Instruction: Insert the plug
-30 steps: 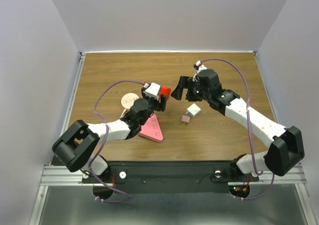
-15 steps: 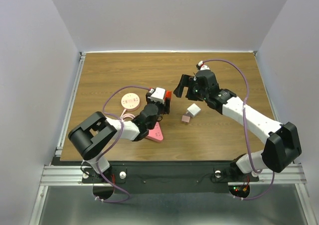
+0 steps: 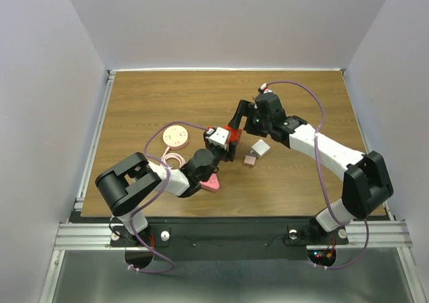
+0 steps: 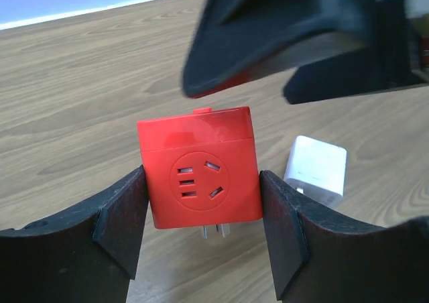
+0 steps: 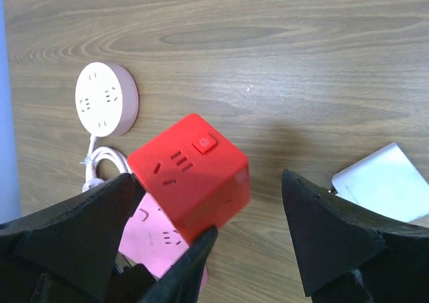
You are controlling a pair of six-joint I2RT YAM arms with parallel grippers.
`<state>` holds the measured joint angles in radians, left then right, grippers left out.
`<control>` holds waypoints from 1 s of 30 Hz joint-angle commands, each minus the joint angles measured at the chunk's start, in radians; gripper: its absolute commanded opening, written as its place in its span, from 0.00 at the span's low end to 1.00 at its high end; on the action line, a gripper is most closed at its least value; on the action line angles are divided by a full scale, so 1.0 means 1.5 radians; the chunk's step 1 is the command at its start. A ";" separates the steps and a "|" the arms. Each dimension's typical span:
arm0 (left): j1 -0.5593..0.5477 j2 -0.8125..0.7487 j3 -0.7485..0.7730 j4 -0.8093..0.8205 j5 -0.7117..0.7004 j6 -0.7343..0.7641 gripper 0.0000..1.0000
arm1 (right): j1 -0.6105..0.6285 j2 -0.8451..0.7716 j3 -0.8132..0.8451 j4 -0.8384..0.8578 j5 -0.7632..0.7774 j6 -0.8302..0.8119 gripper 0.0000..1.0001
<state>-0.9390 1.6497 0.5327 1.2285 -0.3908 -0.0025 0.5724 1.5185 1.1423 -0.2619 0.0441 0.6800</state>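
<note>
The plug is a red cube (image 4: 199, 171) with socket holes on its faces and metal prongs underneath. My left gripper (image 4: 201, 182) is shut on its two sides and holds it above the wood. In the top view the red cube (image 3: 228, 131) sits at the table's middle, where my left gripper (image 3: 226, 141) meets my right gripper (image 3: 244, 119). My right gripper (image 5: 209, 181) is open, one finger on either side of the red cube (image 5: 191, 172) and not touching it. A pink triangular power strip (image 3: 210, 182) lies under the left arm.
A round pink socket (image 3: 175, 136) with a coiled cable (image 3: 173, 160) lies to the left. A white cube charger (image 3: 260, 147) and a small brownish-pink block (image 3: 250, 160) rest just right of the grippers. In the right wrist view the white charger (image 5: 385, 181) is at the right edge.
My left arm has carried the red cube to the right, toward the table's middle. My right gripper has swung left and down until its fingers straddle the cube.
</note>
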 commanded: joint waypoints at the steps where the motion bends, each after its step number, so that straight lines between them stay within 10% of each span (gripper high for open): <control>1: -0.011 -0.043 0.001 0.067 0.023 0.052 0.00 | 0.003 0.005 0.039 0.022 -0.025 0.036 0.96; 21: -0.072 -0.004 0.066 0.076 -0.139 0.189 0.00 | 0.006 0.039 0.010 0.021 -0.118 0.044 0.92; 30: -0.088 0.011 0.091 0.086 -0.181 0.280 0.00 | 0.011 0.051 -0.006 0.010 -0.134 0.037 0.62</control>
<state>-1.0626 1.6768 0.6048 1.2308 -0.6067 0.2920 0.5755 1.5913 1.1614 -0.2195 -0.1322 0.7273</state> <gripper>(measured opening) 0.710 0.877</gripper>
